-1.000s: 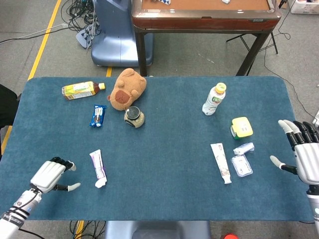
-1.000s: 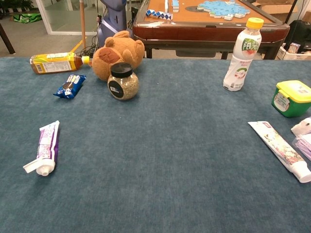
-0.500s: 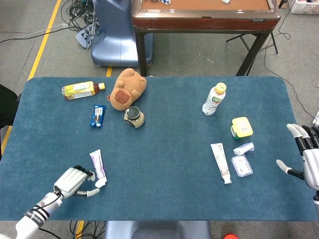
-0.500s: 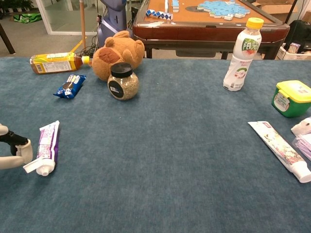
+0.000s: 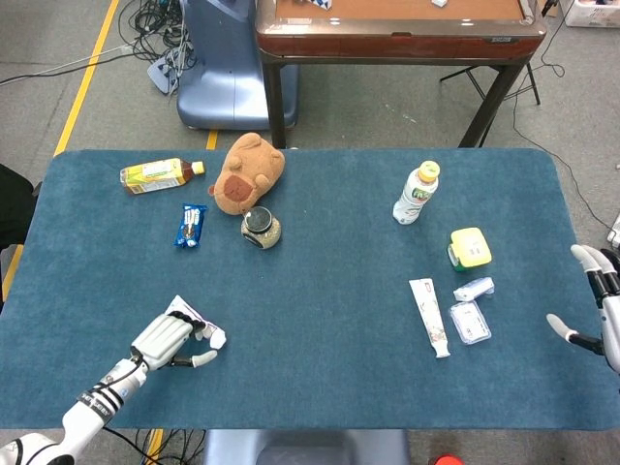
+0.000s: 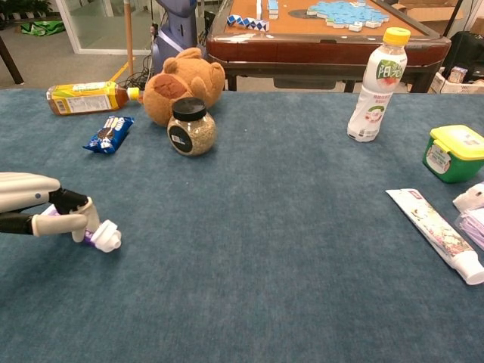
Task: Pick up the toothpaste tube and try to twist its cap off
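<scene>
The purple-and-white toothpaste tube lies at the table's near left, its white cap pointing right. My left hand covers the tube's body, fingers over the top and thumb below, gripping it low on the cloth. In the chest view the left hand comes in from the left edge and the cap sticks out past the fingers. My right hand hovers at the table's right edge, fingers spread, holding nothing. A second, white toothpaste tube lies at the right.
A plush toy, a jar, a blue snack packet and a tea bottle sit at the back left. A drink bottle, a green-yellow box and small white packs stand at the right.
My left hand slid right and closed over the purple tube, which turned so its cap shifted right. My right hand drifted further toward the right edge.
</scene>
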Motion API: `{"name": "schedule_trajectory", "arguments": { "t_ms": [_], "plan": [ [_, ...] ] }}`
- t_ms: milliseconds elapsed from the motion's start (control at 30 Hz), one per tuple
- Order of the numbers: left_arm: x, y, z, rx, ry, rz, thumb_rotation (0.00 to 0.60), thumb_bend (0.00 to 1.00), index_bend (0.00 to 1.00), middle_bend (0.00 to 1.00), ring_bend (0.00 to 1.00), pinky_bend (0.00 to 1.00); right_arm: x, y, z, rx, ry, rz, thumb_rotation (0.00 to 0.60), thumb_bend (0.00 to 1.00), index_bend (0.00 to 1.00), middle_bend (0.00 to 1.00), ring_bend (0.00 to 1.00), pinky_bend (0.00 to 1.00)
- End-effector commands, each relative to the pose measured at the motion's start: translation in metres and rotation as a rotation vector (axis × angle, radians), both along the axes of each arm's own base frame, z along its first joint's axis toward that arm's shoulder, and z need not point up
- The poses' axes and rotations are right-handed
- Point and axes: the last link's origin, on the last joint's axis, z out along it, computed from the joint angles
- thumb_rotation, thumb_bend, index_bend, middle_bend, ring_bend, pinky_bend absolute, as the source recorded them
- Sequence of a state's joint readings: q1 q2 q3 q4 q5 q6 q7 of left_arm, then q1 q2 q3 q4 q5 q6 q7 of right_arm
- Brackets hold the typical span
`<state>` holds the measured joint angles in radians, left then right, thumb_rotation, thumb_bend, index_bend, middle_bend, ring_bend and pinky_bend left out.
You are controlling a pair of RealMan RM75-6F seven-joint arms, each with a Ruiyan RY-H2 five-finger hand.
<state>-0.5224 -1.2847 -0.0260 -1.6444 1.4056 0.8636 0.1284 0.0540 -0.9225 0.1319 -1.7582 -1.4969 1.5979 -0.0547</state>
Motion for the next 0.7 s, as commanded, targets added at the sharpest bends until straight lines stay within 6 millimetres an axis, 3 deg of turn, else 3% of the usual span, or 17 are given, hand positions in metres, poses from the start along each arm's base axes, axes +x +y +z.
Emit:
{"name": "schedule_trajectory", "arguments": {
  "t_ms": [33, 200, 300, 333, 367, 400, 467, 700],
  "plan": [
    [0.002, 0.013, -0.001, 0.026, 0.004, 0.001, 0.007, 0.13, 0.26, 0.32, 0.27, 0.22, -0.002, 0.001, 0.001, -0.007, -0.005, -0.005, 0.6, 0.0, 0.1, 0.17, 0.12, 0.11],
    [0.007, 0.027, 0.015, 0.12, 0.008, -0.02, 0.008, 0.13, 0.22, 0.31, 0.25, 0.22, -0.005, 0.003, 0.001, -0.006, -0.012, -0.004, 0.6, 0.0, 0.1, 0.17, 0.12, 0.11],
    [0.006, 0.032, 0.021, 0.148, 0.013, -0.027, 0.041, 0.13, 0.22, 0.3, 0.25, 0.22, -0.007, 0.003, 0.0, -0.003, -0.017, -0.008, 0.6, 0.0, 0.1, 0.17, 0.12, 0.11],
    [0.005, 0.033, 0.021, 0.149, 0.015, -0.027, 0.084, 0.13, 0.22, 0.3, 0.24, 0.22, -0.008, 0.003, 0.0, -0.002, -0.018, -0.008, 0.6, 0.0, 0.1, 0.17, 0.12, 0.11],
    [0.004, 0.033, 0.021, 0.149, 0.02, -0.029, 0.208, 0.13, 0.22, 0.3, 0.24, 0.22, -0.008, 0.003, -0.001, -0.001, -0.02, -0.009, 0.6, 0.0, 0.1, 0.17, 0.12, 0.11],
    [0.003, 0.033, 0.02, 0.148, 0.027, -0.035, 0.368, 0.13, 0.22, 0.3, 0.24, 0.22, -0.009, 0.003, -0.001, -0.001, -0.021, -0.009, 0.6, 0.0, 0.1, 0.17, 0.12, 0.11],
    [0.001, 0.031, 0.015, 0.145, 0.05, -0.057, 0.582, 0.13, 0.22, 0.3, 0.24, 0.22, -0.01, 0.004, -0.002, 0.002, -0.024, -0.011, 0.6, 0.0, 0.1, 0.17, 0.12, 0.11],
    [0.002, 0.02, -0.007, 0.134, 0.019, -0.055, 0.6, 0.13, 0.22, 0.29, 0.25, 0.22, -0.011, 0.005, -0.001, 0.007, -0.026, -0.011, 0.6, 0.0, 0.1, 0.17, 0.12, 0.11]
  ]
}}
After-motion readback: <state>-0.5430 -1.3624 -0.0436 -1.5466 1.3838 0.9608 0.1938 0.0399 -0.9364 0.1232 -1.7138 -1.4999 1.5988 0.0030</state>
